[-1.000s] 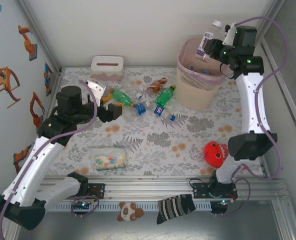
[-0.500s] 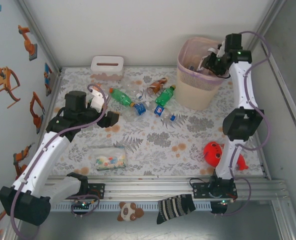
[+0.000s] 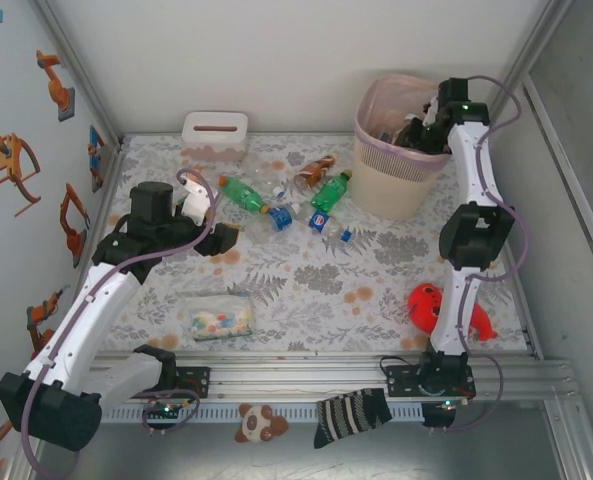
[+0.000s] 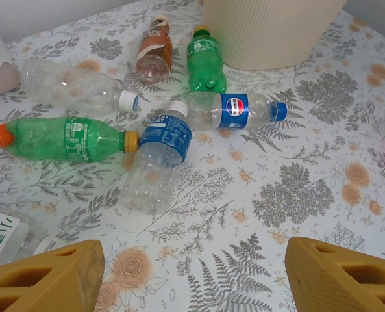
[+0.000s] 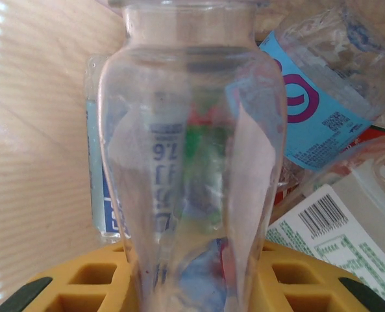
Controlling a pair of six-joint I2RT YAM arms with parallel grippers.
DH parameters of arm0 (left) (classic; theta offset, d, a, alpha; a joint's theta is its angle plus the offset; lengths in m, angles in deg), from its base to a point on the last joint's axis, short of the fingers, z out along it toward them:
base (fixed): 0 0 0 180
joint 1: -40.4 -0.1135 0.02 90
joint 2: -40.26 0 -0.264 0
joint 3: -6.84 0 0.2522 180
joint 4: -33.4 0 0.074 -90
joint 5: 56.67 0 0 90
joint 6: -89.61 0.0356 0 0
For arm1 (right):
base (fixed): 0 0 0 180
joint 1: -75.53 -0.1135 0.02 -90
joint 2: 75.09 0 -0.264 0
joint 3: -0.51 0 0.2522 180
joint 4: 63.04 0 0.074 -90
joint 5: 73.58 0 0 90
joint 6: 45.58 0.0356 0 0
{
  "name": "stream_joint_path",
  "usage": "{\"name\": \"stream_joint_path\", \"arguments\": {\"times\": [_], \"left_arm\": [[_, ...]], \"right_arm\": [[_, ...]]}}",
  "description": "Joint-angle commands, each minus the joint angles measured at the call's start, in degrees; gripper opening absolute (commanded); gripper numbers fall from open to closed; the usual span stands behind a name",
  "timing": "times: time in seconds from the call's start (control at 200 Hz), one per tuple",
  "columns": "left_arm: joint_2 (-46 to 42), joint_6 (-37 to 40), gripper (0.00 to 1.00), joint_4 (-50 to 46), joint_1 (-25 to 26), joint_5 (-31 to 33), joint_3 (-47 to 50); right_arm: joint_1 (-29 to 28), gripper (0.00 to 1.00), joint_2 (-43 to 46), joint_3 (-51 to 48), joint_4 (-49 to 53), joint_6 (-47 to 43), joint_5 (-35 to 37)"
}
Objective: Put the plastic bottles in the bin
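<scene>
Nearest, the left hand [image 4: 192, 279] hangs over the floral-patterned bench [image 4: 296, 195], its yellow fingers [image 4: 43, 276] spread wide with nothing between them. Just beyond lie the small plastic bottles [image 4: 158, 159], green, blue-labelled clear and one brown, clustered and partly touching. Farthest, the right hand [image 5: 192, 279] reaches inside the tall beige-pink perforated bin [image 3: 396, 175], clamped on a clear plastic bottle [image 5: 192, 130] above others lying there

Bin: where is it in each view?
Top external: bin at far right of the table, right gripper inside its rim.
Left wrist: bin's ribbed outer wall at the top edge, right of centre.
Right wrist: bin's inner wall on the left, behind the gripped clear bottle.
Shared landmark: green bottle nearest the bin, top external and left wrist.
</scene>
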Motion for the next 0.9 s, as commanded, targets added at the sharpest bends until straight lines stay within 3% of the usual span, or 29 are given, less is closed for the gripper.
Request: {"name": "stream_joint_path", "arguments": {"times": [0.0,0.095,0.446,0.896], "left_arm": [[0.1,1.35,0.73,-0.58,-0.41,0.03,0.54],[0.19,1.53,0.73,-0.62,-0.45,0.29,0.54],[0.36,1.62,0.74,-0.62,-0.41,0.2,0.55],[0.19,1.62,0.74,-0.41,-0.42,0.73,0.8]], "right_arm": [[-0.66,0.17,-2.72,1.23,3.85,-1.75,0.19],[-0.66,0.23,-4.1,1.32,4.25,-1.95,0.27],[-1.37,0.61,-1.05,4.66,5.17,-2.48,3.31],[-1.72,0.63,9.8,6.51,4.83,-2.13,6.23]]}}
